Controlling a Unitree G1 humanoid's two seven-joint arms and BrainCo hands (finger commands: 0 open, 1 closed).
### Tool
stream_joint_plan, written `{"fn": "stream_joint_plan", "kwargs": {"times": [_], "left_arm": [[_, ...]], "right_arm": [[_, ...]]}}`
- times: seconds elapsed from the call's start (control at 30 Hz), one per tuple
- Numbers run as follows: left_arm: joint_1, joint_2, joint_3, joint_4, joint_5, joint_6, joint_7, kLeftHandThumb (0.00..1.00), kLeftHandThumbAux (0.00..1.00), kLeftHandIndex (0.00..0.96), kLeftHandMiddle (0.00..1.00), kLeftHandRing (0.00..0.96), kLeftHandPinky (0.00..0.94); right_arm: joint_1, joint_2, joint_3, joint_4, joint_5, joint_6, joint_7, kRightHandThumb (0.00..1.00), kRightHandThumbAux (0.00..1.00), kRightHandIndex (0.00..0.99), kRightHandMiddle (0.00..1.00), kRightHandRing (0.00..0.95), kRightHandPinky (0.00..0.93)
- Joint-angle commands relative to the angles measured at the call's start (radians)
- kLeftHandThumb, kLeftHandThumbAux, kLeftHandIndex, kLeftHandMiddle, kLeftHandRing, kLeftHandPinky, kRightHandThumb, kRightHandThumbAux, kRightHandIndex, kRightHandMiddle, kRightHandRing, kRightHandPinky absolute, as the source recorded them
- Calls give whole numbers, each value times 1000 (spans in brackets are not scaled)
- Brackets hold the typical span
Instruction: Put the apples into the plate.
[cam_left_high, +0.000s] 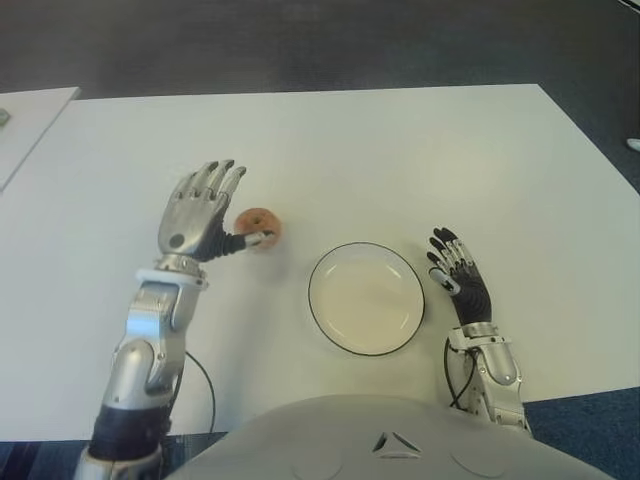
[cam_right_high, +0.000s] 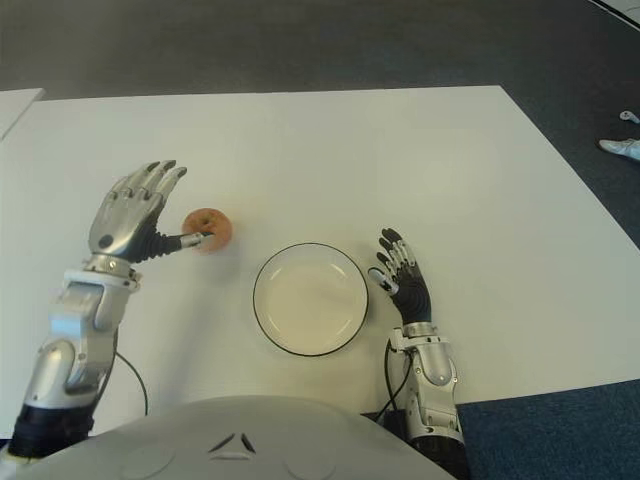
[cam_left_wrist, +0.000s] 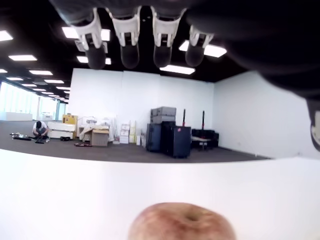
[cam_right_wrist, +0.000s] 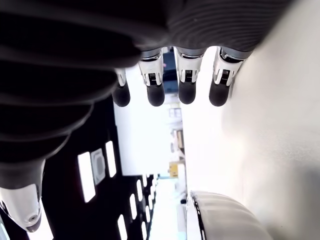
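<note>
A white table (cam_left_high: 400, 150) is filling the foreground over dark grey carpet (cam_left_high: 300, 45). Beyond it, white walls (cam_left_wrist: 125, 95) are enclosing an open room, ceiling lights (cam_left_wrist: 172, 69) are glowing, and boxes (cam_left_wrist: 97, 135) and dark cases (cam_left_wrist: 167, 135) are standing along the wall.

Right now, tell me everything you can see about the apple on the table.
The apple is small, round and reddish-brown with paler patches, its dimple facing up. It sits upright on the white table, to the left of the plate and apart from it. The left hand is open right beside it, thumb tip above it, not gripping it. Only one apple shows.
</note>
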Motion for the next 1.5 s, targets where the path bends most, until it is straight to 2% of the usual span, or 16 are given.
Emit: {"fn": "stream_joint_plan", "kwargs": {"times": [0.03, 0.17, 0.33, 0.5, 0.83, 1.23, 1.5], "left_arm": [[-86, 71, -31, 106, 12, 6, -52, 329, 323, 70, 44, 35, 92], [-129, 104, -58, 159, -4, 6, -66, 330, 321, 74, 44, 32, 83], [-221, 137, -123, 291, -11, -7, -85, 332, 325, 69, 36, 18, 61], [-270, 157, -168, 358, -13, -4, -72, 320, 322, 64, 34, 12, 70], [-309, 174, -224, 417, -32, -1, -54, 292, 285, 77, 47, 27, 83], [-355, 174, -280, 550, -71, -1, -3, 278, 282, 61, 49, 31, 88], [-353, 176, -311, 578, -94, 8, 23, 276, 290, 41, 44, 27, 79]], "right_arm": [[35, 13, 3, 87, -11, 35, -3, 133, 576, 31, 44, 1, 6], [34, 15, 2, 93, -10, 29, -4, 128, 576, 29, 36, 0, 7], [34, 20, 2, 101, -7, 21, -4, 134, 584, 29, 40, 1, 18], [41, 22, 3, 96, -11, 17, -10, 139, 581, 29, 33, 0, 13], [58, 19, -2, 81, -4, 0, -4, 143, 580, 17, 22, 0, 3], [58, 24, -15, 82, -9, -15, -17, 159, 590, 39, 28, 0, 0], [65, 26, -15, 70, -21, -13, -26, 155, 602, 43, 38, 0, 2]]}}
